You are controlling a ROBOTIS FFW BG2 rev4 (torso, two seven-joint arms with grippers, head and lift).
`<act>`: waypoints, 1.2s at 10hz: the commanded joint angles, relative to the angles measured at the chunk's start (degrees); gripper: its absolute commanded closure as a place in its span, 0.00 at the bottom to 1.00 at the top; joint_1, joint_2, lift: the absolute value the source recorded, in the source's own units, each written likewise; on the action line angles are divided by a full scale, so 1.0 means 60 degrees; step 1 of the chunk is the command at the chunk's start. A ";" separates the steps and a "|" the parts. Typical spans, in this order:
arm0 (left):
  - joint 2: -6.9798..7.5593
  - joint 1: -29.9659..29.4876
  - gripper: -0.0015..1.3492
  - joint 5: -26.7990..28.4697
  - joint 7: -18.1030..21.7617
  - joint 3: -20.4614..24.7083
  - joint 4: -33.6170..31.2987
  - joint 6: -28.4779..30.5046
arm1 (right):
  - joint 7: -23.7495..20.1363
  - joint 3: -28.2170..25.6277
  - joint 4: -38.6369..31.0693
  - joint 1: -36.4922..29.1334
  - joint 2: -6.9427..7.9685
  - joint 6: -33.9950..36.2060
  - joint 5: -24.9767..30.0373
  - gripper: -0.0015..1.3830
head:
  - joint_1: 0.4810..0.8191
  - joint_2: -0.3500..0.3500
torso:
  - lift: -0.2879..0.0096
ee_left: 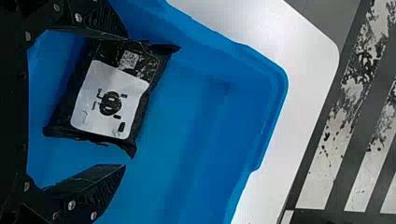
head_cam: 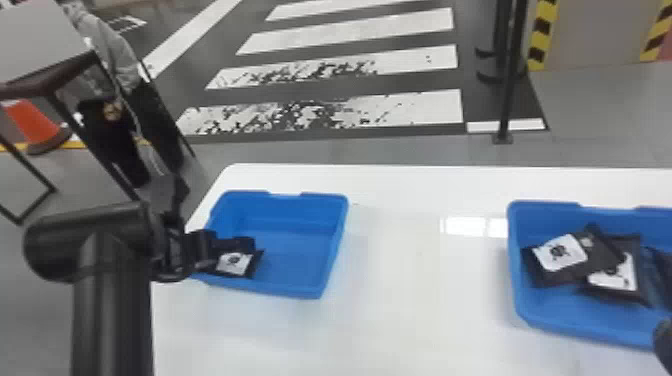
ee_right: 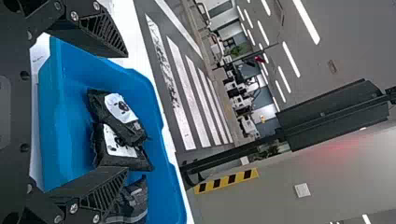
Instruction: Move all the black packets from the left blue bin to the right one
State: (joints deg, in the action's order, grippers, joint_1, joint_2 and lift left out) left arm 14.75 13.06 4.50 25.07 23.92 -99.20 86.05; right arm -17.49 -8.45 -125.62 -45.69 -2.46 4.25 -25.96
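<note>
Pick step: left end effector [ee_left: 126, 101] apart over packet [ee_left: 109, 105], left blue bin's [head_cam: 332, 250] near-left corner. Next: centre, close, lift. Right end effector [ee_right: 127, 112] also apart.

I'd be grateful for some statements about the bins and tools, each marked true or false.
1. A black packet lies in the left blue bin. True.
2. The left tool is closed tight. False: its fingers stand apart.
3. In the right blue bin, one packet partly overlaps another. True.
4. The two bins are touching. False: a stretch of white table separates them.
5. The right tool is open. True.
</note>
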 commanded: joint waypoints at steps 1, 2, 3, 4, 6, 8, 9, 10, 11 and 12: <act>-0.0013 0.0331 0.17 -0.0007 -0.0077 -0.0102 0.0701 -0.0209 | -0.0029 0.0000 0.0112 0.0068 0.0000 0.0064 -0.0110 0.13 | 0.63 0.93 | 0.48; -0.0013 0.0589 0.26 0.0012 -0.0091 -0.0159 0.1287 -0.0232 | -0.0073 0.0000 0.0159 0.0115 0.0000 0.0134 -0.0129 0.13 | 0.63 0.92 | 0.48; 0.0002 0.0753 0.44 0.0088 -0.0106 -0.0178 0.1756 -0.0373 | -0.0117 0.0000 0.0230 0.0162 0.0000 0.0181 -0.0148 0.13 | 0.63 0.92 | 0.48; 0.0016 0.0847 0.59 0.0260 -0.0120 -0.0178 0.2037 -0.0373 | -0.0132 0.0000 0.0300 0.0185 0.0000 0.0205 -0.0224 0.13 | 0.63 0.91 | 0.48; 0.0075 0.0800 0.68 0.0450 -0.0077 -0.0368 0.2131 -0.0396 | -0.0146 0.0000 0.0347 0.0185 0.0000 0.0228 -0.0338 0.14 | 0.63 0.93 | 0.48; 0.0031 0.0472 0.90 0.0184 0.0011 -0.0311 0.2013 -0.1240 | -0.0176 0.0000 0.0323 0.0162 -0.0029 0.0251 -0.0433 0.15 | 0.63 0.93 | 0.48; 0.0031 0.0261 0.89 -0.0026 0.0216 -0.0311 0.1591 -0.1287 | -0.0176 0.0000 0.0300 0.0162 -0.0029 0.0251 -0.0433 0.15 | 0.63 0.93 | 0.48; 0.0002 -0.0325 0.89 -0.0483 0.0246 -0.0292 0.0443 -0.1287 | -0.0176 0.0000 0.0277 0.0162 -0.0029 0.0251 -0.0433 0.15 | 0.63 0.92 | 0.48; -0.0027 -0.0700 0.89 -0.0845 0.0319 -0.0254 -0.0471 -0.1240 | -0.0176 0.0000 0.0230 0.0139 -0.0044 0.0251 -0.0433 0.15 | 0.63 0.90 | 0.48; -0.0027 -0.1099 0.89 -0.1264 0.0407 -0.0254 -0.1362 -0.1240 | -0.0190 0.0000 0.0183 0.0162 -0.0044 0.0251 -0.0433 0.15 | 0.63 0.88 | 0.48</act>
State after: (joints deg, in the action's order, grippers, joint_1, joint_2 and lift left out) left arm 14.59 8.04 -1.52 27.43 22.40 -103.87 78.57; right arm -18.63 -8.45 -124.31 -44.76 -2.73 5.77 -28.57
